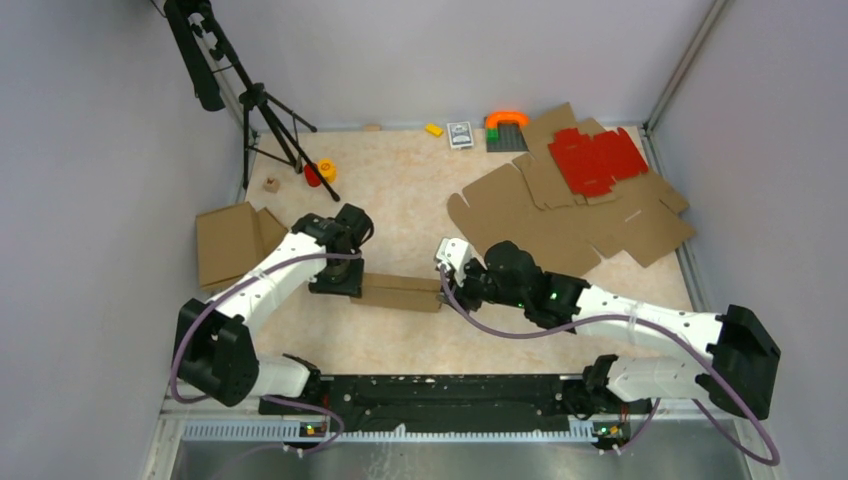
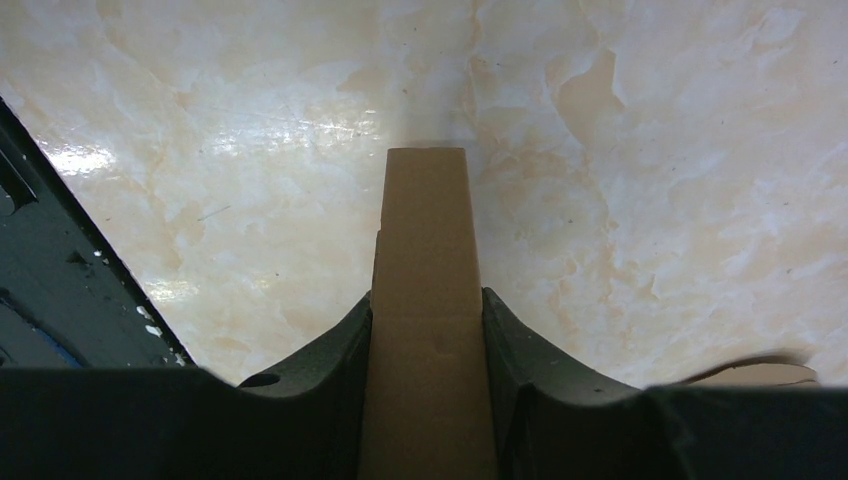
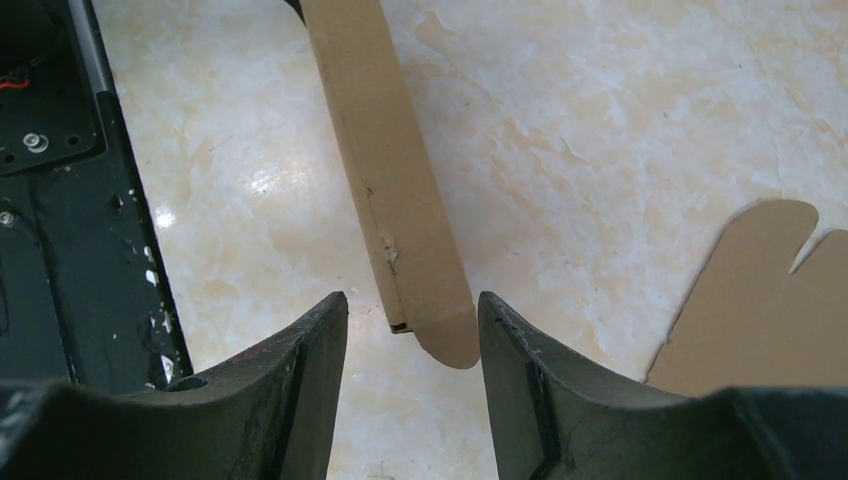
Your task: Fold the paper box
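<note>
The paper box [image 1: 400, 293] is a brown cardboard piece folded into a long narrow shape, held up above the middle of the table between my two arms. My left gripper [image 1: 337, 285] is shut on its left end. In the left wrist view the box [image 2: 425, 230] fills the gap between the black fingers of the left gripper [image 2: 427, 295] and runs away from the camera. My right gripper [image 1: 443, 290] is at the box's right end. In the right wrist view the box's [image 3: 385, 150] rounded end tab sits between the right gripper's [image 3: 412, 297] open fingers, close against the right one, with a gap on the left.
Flat brown die-cut sheets [image 1: 560, 215] lie at the back right with a red sheet [image 1: 597, 158] on top; one edge shows [image 3: 750, 290]. Folded cardboard [image 1: 228, 242] lies at the left. A tripod [image 1: 270, 120] and small items [image 1: 460, 134] stand at the back. The black base rail [image 3: 60, 200] is close.
</note>
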Available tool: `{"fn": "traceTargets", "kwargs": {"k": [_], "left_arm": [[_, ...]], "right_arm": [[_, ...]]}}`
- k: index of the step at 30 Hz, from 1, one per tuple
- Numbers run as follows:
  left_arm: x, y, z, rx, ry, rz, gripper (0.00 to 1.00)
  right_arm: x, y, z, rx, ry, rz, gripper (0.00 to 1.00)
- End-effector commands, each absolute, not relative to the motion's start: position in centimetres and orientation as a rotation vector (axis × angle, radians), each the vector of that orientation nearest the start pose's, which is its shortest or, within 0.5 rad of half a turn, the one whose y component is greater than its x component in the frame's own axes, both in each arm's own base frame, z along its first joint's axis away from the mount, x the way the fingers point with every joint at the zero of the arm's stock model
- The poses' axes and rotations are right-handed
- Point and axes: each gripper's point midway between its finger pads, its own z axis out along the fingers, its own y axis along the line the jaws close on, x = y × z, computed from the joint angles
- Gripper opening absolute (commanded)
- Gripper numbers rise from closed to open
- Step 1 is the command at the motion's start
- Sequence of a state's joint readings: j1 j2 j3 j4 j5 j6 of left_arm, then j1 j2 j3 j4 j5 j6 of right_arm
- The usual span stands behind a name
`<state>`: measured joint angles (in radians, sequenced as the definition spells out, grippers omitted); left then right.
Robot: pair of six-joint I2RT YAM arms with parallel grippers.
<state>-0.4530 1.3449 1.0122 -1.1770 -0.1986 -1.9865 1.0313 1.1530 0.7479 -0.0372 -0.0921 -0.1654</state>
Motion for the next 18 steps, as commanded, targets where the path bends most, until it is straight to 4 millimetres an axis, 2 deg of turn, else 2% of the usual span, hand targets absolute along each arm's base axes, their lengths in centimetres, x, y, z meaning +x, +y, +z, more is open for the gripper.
{"fn": "traceTargets", "kwargs": {"k": [1, 5, 9, 14, 18], "left_arm": [[22.3, -10.7, 10.1, -2.004, 2.113, 0.028, 0.00], [22.5, -10.7, 10.0, -1.999, 2.102, -0.007, 0.00], [22.7, -10.6, 10.0, -1.992, 2.086, -0.036, 0.03], [22.8, -10.9, 9.8, -1.990, 2.098, -0.054, 0.04], [22.8, -11.0, 9.7, -1.990, 2.108, -0.049, 0.03]], "right_arm": [[17.4, 33.4, 18.7, -1.266, 1.589, 0.665, 0.50], [17.4, 33.5, 18.1, -1.289, 1.604, 0.632, 0.50], [18.7, 33.0, 17.7, -1.244, 1.651, 0.548, 0.47], [20.4, 32.5, 17.9, -1.163, 1.694, 0.462, 0.37], [20.9, 32.4, 17.9, -1.141, 1.715, 0.426, 0.31]]}}
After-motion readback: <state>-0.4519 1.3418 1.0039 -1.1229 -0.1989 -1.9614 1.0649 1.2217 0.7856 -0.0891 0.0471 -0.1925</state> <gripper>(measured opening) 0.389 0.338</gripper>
